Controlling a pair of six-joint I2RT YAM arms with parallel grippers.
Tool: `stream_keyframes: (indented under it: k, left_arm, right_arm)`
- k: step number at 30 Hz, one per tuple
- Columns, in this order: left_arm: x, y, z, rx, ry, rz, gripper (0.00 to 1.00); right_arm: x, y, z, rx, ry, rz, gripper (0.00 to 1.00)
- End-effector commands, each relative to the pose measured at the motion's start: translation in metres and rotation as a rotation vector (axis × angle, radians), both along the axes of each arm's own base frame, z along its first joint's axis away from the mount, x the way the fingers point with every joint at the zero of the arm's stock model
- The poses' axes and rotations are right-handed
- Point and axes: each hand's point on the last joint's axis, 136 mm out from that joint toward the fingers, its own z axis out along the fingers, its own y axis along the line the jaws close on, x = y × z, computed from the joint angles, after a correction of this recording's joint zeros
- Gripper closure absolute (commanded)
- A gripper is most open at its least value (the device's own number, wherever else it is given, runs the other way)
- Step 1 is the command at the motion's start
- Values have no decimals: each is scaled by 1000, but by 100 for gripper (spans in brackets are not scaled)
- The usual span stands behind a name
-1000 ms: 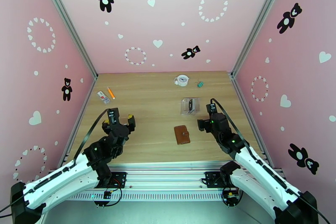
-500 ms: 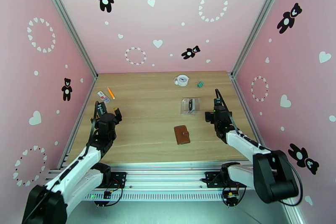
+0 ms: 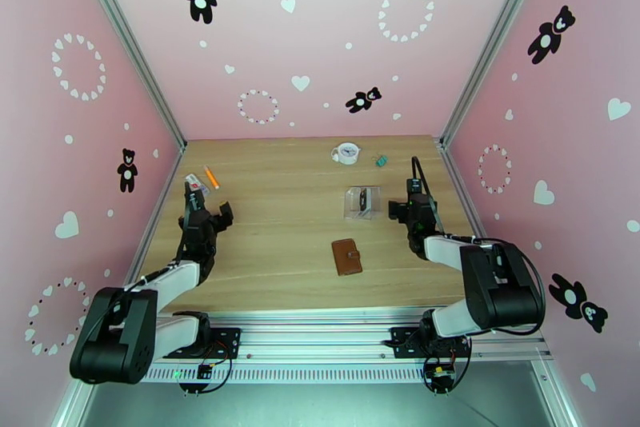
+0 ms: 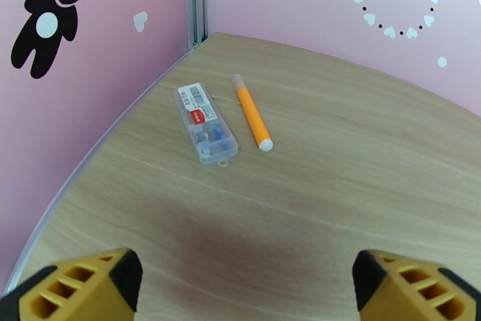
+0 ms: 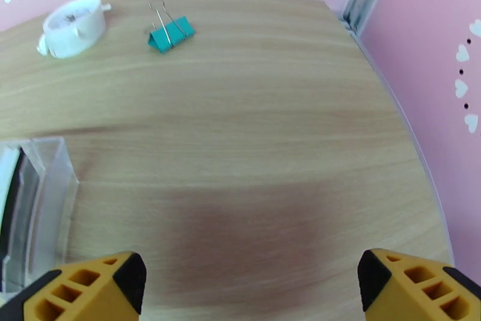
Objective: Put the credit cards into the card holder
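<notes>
Card holder (image 3: 346, 257), brown and folded shut, lay flat on the wooden table (image 3: 280, 213), a little right of centre and toward the near edge, with nothing touching it. The left gripper (image 3: 210, 202) hung over the table's left side, its yellow-tipped jaws spread wide and empty; in the wrist view (image 4: 243, 283) only bare wood lay between them. The right gripper (image 3: 406, 205) hung over the right side, likewise spread wide and holding nothing (image 5: 246, 283), just to the right of a clear plastic case (image 3: 362, 202). That case (image 5: 36, 196) sat beyond the card holder and apart from it, and the credit cards (image 3: 363, 201) showed as a dark strip inside it; how many there were I could not tell. Near the back edge stood a small white alarm clock (image 3: 346, 153), with a teal binder clip (image 3: 382, 160) just to its right. At the far left lay a small clear box (image 4: 205, 124) with an orange marker (image 4: 252, 113) just beside it.
</notes>
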Motion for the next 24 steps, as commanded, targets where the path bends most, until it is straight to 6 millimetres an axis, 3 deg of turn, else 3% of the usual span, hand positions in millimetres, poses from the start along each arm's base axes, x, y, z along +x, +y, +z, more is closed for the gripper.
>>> stream_keyframes:
  k: [1,6,10,13,15,18,24]
  left_arm:
    - [22,-16,18,1,-55,-114,2]
    - [17,-23,21,3,-83,-157,1]
    - [30,-30,18,43,-56,-214,3]
    - [42,-21,-3,58,-88,-182,1]
    - [39,-15,-6,30,-59,-163,2]
    - [34,-25,1,55,-117,-205,2]
    - [42,-18,-3,24,-81,-183,3]
  right_arm:
    - [3,8,5,12,-112,59,1]
    - [4,8,4,17,-89,57,1]
    - [3,7,3,18,-78,57,1]
    - [3,7,4,18,-86,57,1]
    - [2,8,4,19,-84,58,1]
    - [3,8,3,19,-82,59,1]
    - [3,8,3,19,-80,59,1]
